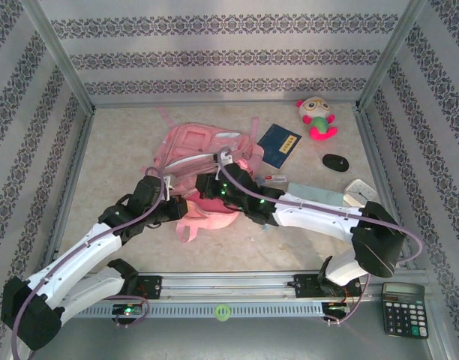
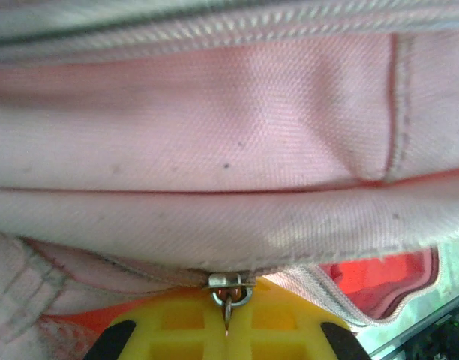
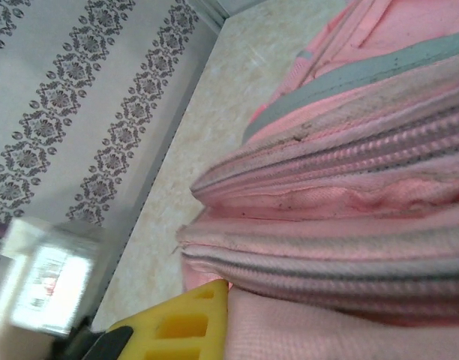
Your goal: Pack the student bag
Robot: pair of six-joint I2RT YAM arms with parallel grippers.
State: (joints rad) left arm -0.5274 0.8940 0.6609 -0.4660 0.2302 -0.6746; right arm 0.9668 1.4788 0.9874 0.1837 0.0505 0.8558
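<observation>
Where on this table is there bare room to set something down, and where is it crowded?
Bare: the far-left corner between the bag and the left wall; the near strip between bag and front rail. Crowded: right of the bag, where booklet, toy, black oval and grey pouch lie close together.

The student bag (image 1: 203,161) lies at the centre of the table (image 1: 117,157). A booklet (image 1: 278,145) lies just right of it, a plush toy (image 1: 316,118) behind the booklet, a calculator (image 1: 403,308) at the near right corner.
</observation>
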